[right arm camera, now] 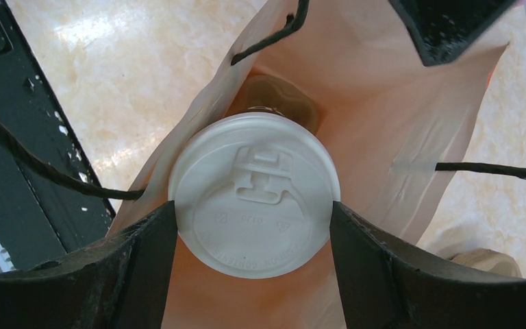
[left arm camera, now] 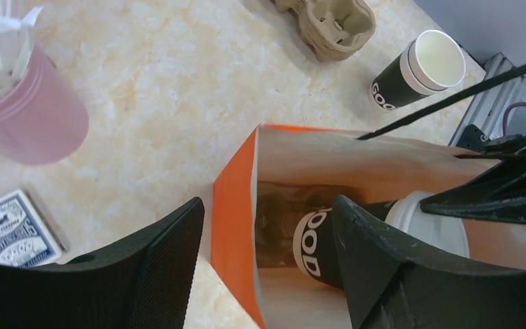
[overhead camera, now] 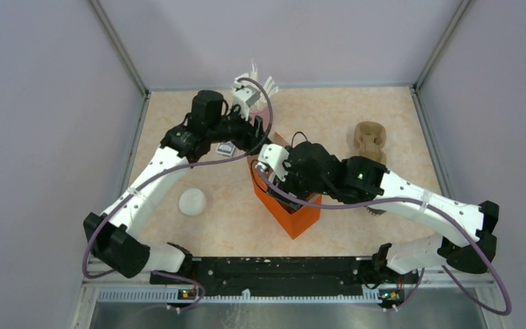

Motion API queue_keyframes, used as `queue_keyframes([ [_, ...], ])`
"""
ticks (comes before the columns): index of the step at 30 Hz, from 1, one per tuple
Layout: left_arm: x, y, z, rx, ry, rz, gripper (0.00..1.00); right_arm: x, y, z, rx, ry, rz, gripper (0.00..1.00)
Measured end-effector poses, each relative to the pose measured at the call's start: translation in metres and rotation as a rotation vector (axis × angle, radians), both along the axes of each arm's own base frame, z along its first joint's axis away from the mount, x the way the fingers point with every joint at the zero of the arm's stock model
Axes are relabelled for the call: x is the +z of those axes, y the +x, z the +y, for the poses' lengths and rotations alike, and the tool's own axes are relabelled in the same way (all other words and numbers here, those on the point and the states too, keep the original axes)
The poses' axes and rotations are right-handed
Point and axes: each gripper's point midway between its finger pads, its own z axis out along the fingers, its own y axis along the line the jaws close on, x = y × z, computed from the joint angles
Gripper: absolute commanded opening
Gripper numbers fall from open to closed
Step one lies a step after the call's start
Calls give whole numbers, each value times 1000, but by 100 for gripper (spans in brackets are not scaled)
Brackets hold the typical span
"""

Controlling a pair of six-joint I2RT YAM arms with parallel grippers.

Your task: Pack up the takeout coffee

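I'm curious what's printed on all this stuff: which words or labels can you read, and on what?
"GOOD": takeout coffee, in the orange bag.
"GOO", rest hidden: lidless cup.
Too blurred: print on blue card box.
Too small: embossed marks on white lid.

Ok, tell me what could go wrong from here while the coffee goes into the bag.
1. The right hand grips the takeout coffee at its white lid; the lid might pop off, or the cup slip and spill inside the orange bag.
2. The left hand straddles the bag's wall with open jaws, so the bag is unheld and may tip.
3. A black handle cord lies near the right hand and could snag when it pulls out.
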Motion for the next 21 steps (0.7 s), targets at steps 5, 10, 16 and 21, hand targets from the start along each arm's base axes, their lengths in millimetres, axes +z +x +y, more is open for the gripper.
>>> queue_keyframes([
  [5, -6, 8, -24, -52, 44, -10, 54, -8, -2, -3, 8, -26, 5, 58],
  [10, -26, 11, -30, -56, 111, 16, 29, -11, -1, -8, 0, -41, -7, 58],
  [16, -7, 19, -26, -23, 128, -27, 0, 0, 4, -16, -11, -37, -57, 59],
  [21, 12, 29, -28, 22, 90, -70, 0, 10, 8, -22, -18, -30, -103, 61],
])
